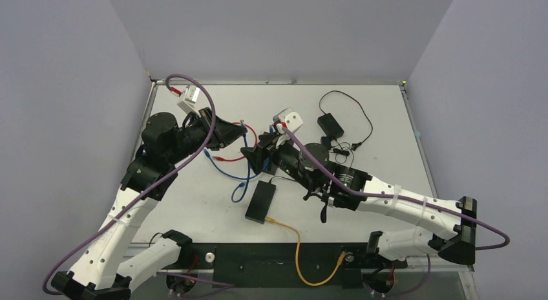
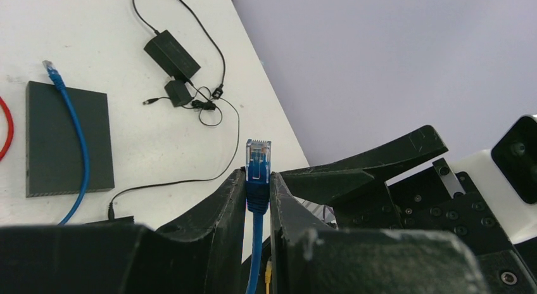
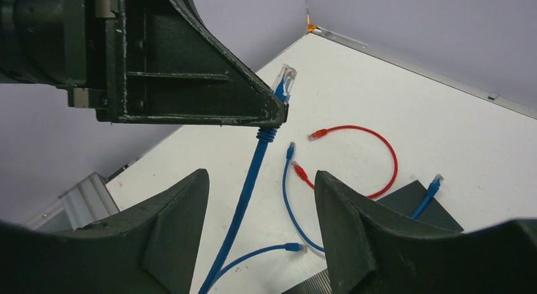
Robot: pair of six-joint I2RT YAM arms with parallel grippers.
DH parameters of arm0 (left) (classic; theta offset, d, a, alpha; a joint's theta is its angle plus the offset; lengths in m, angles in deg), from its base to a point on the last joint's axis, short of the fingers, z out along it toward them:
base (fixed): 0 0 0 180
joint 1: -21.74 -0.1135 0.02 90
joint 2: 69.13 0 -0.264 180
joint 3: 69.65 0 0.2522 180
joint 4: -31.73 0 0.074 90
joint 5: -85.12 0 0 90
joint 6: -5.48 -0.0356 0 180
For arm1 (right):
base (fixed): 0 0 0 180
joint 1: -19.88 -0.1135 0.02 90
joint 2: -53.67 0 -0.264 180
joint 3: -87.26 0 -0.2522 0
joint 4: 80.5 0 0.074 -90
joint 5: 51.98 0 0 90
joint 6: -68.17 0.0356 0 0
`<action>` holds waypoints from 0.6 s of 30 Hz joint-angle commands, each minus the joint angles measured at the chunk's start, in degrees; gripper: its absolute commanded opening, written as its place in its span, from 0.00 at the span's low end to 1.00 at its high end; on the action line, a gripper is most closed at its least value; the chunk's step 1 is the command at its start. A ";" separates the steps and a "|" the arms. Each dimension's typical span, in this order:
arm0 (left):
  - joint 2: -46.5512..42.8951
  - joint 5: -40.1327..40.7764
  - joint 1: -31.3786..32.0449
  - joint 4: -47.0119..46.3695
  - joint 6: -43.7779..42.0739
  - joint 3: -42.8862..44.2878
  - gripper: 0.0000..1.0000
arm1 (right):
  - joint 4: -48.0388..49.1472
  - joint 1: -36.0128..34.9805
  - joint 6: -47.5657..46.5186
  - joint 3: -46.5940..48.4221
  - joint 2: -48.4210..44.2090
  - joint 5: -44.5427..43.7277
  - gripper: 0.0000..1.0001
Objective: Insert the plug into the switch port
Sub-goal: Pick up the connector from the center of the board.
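**Cable held aloft:** The left gripper (image 2: pixel 258 177) pinches a blue cable (image 2: pixel 256 243) just behind its clear plug (image 2: pixel 258 154). The plug juts past the fingertips, raised off the table (image 1: pixel 194 203) beyond the far end of the switch (image 1: pixel 261 202). The right gripper (image 3: pixel 259 180) hangs between switch and plug with its jaws wide apart. The cable drops through the gap unclamped. A loose red cable (image 3: pixel 380 145) and a second blue cable (image 3: pixel 284 189) lie on the table beyond the switch. A yellow cable (image 1: pixel 298 248) runs from the switch's near end. A black power adapter (image 1: pixel 330 124) sits well beyond the switch, to the right.
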 commanded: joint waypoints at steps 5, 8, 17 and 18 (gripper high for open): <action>-0.88 4.22 0.15 1.57 1.86 1.41 0.00 | -2.24 -0.48 -0.03 4.75 3.64 -4.96 0.49; -0.87 4.34 0.15 1.57 2.51 1.23 0.00 | -2.26 -0.48 0.07 5.58 5.00 -5.18 0.46; -0.91 4.04 0.15 1.55 3.51 0.71 0.00 | -4.06 -0.43 0.12 7.54 7.80 -5.32 0.28; -0.94 4.03 0.17 1.51 3.58 0.68 0.00 | -4.45 -0.46 0.06 7.64 8.11 -5.35 0.14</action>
